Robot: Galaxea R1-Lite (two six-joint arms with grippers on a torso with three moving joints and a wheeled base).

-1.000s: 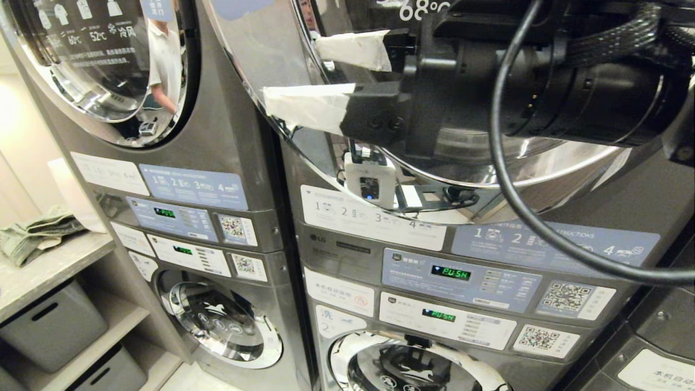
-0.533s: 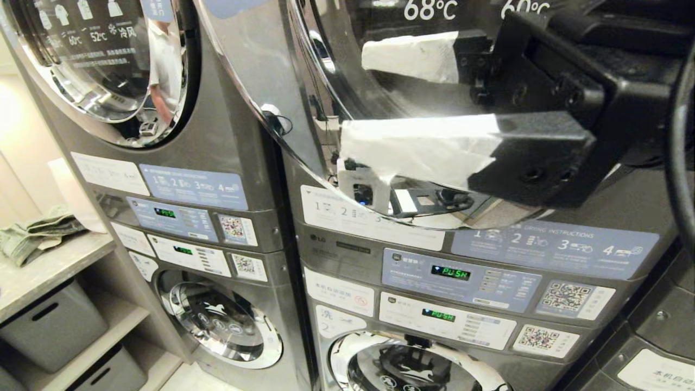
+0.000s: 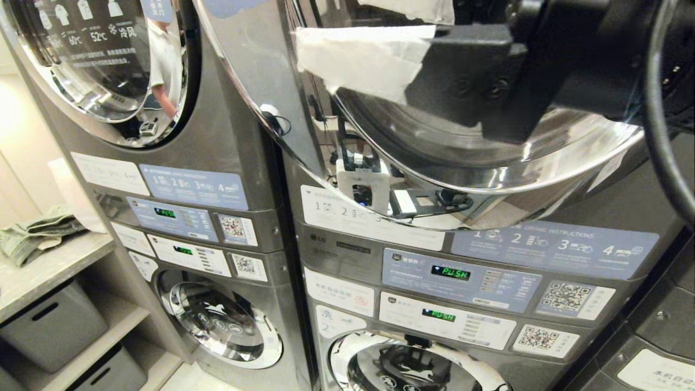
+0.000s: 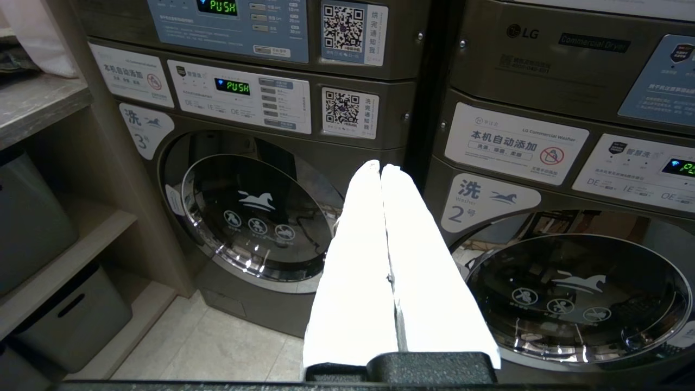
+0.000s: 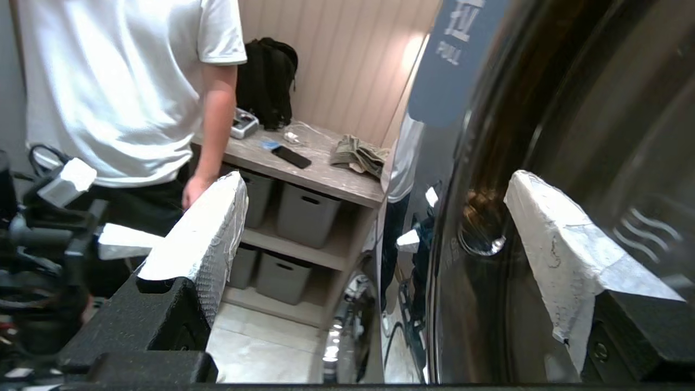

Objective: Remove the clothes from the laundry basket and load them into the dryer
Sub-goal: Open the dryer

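Spread wide and gripping nothing: right hand, raised against the door of the upper dryer. One finger close to the dark glass, the other out past the door's chrome rim, so straddling that rim below the blue "PULL" label. Probably set this way to catch the rim and swing the door out, since nothing can go into the drum before that. Cannot tell whether the door is latched or already a little ajar.

Pressed shut on nothing: left hand, parked well below the door, level with the washers' round windows; seemingly idle and kept out of the door's swing.

No laundry basket in any view. Only one cloth to see: a crumpled greenish piece on the desk, below and well to the left of the door, well apart from both hands. Cannot tell whether it belongs to the load.

Beside that desk, away from the door, a person in a white shirt.

Judging by all this, loading not yet begun; opening the door comes first.
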